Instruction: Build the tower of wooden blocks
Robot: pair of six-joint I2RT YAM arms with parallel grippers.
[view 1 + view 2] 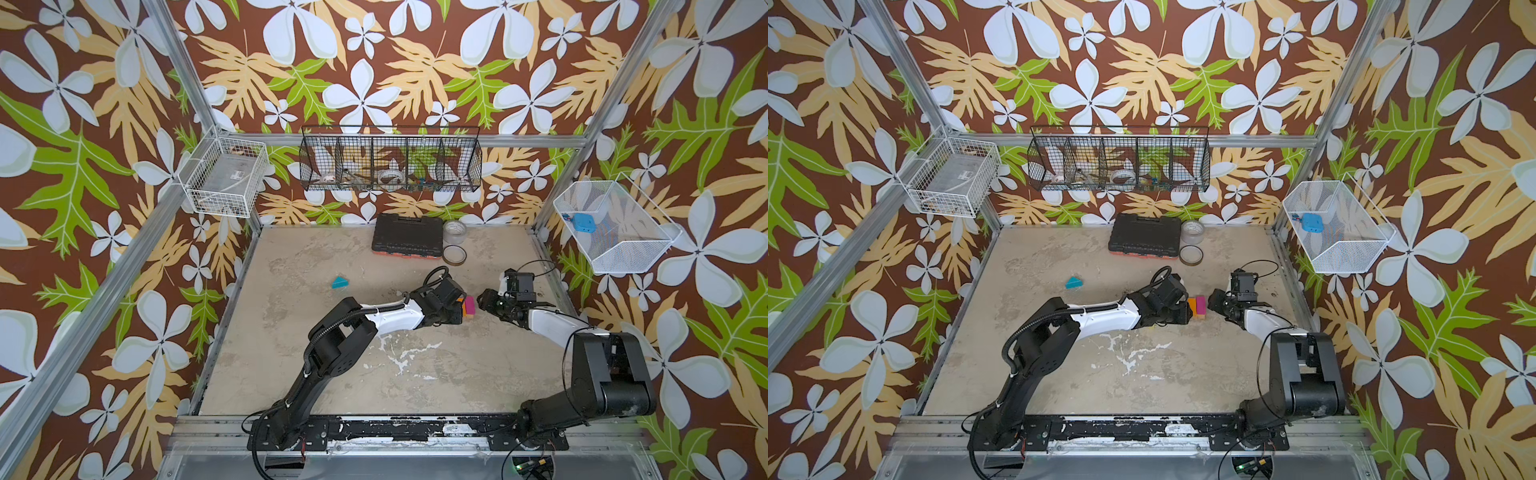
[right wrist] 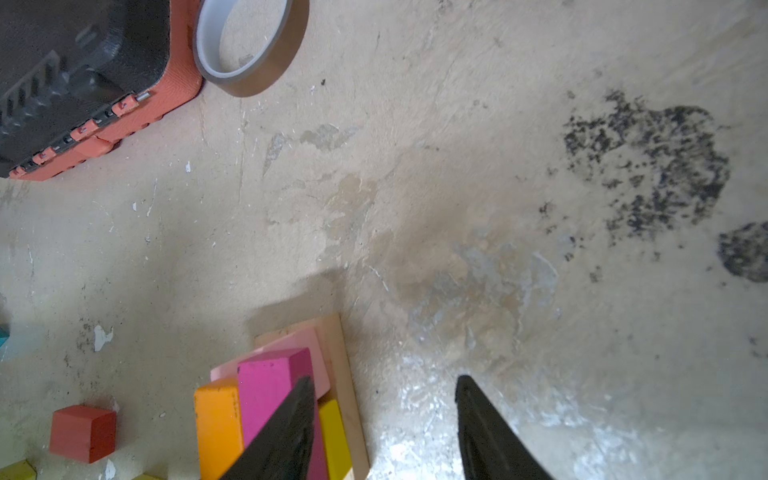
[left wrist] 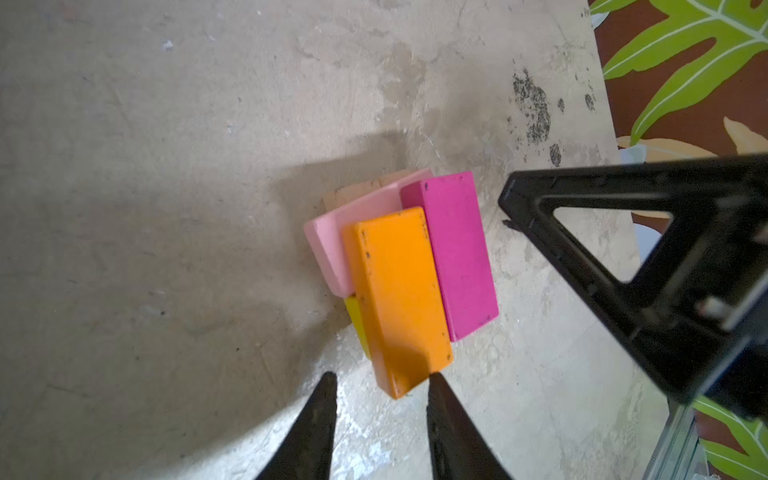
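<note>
My left fingers [image 3: 444, 411] hang narrowly parted, empty, at the orange brick [image 3: 399, 291] end, right fingers [image 2: 478, 415] wide, empty, beside the tower [image 2: 266, 386], open surface [image 3: 166, 208] all around.

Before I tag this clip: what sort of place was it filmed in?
Most likely a purpose-built robot test cell, not a real room: aluminium posts frame floral wallpaper panels, wire baskets hang on them, and robot arms stand on a rail.

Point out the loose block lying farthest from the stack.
The teal wedge: alone, well left of the stack in both top views; the red cube sits near the stack.
</note>
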